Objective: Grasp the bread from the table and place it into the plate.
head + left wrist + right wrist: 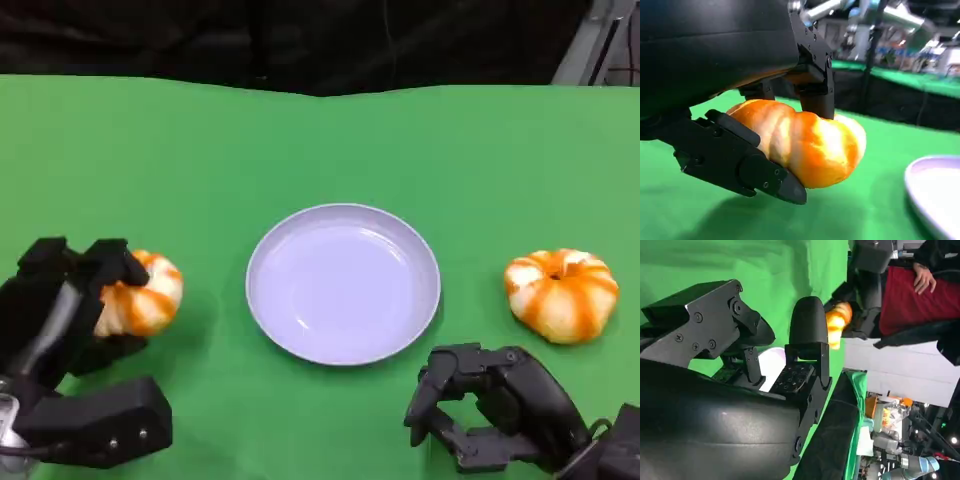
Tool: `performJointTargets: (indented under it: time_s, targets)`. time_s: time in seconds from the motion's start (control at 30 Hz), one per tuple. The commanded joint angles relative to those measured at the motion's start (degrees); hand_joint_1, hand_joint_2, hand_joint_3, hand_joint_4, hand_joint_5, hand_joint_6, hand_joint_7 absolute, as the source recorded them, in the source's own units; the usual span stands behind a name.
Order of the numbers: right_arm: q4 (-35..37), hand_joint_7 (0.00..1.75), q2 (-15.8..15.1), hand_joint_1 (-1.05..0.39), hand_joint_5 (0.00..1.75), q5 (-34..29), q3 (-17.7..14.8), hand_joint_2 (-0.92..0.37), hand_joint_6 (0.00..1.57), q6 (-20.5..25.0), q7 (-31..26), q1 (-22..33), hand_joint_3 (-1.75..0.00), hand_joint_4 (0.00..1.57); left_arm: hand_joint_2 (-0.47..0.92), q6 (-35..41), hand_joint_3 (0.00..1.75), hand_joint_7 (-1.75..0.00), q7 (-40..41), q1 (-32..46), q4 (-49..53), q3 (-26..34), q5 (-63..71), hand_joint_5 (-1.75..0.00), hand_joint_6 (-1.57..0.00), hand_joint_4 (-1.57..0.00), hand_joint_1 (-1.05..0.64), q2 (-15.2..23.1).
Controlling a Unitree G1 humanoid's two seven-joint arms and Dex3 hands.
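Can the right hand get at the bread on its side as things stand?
Probably yes. The right hand holds nothing and sits just below the right bread, bare green table between them. The plate lies off to the side.

My left hand [70,330] is covering the nine o'clock half of the bread [145,293]; the picture's edge is cropping the plate [935,192] at four o'clock.

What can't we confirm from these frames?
- Head view: near side of the left bread, hidden by the left hand.
- Left wrist view: whether that bread is off the table; most of the plate is cut off.
- Right wrist view: right hand hides most of the plate.
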Motion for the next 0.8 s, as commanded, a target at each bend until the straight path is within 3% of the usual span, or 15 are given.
performJointTargets:
  time_s: [0.03,0.5,0.8]
  targets:
    - [0.58,1.02,-0.48,0.11,1.34,-0.21,-0.23,-0.6,0.92,-0.24,-0.22,-0.43,-1.04,0.89,0.84,0.91,0.0,-1.43,-1.42,1.97,-7.12,1.73,0.12,-1.73,-0.58,-0.47,0.02,1.11]
    - [0.72,1.03,-0.56,0.11,1.35,-0.94,-0.16,-0.6,0.93,-0.81,-0.91,-0.48,-1.04,0.89,0.85,1.95,0.0,-1.29,-4.9,0.86,-15.31,0.96,1.5,-1.65,-0.62,-0.49,-0.03,-1.93]
    - [0.46,1.03,-0.68,0.11,1.34,-1.01,-0.2,-0.61,0.93,-0.58,-0.88,-0.4,-1.04,0.89,0.85,-1.39,0.0,-1.43,-4.61,-3.27,-11.9,-1.38,3.02,-1.72,-0.54,-0.46,0.0,-5.78]
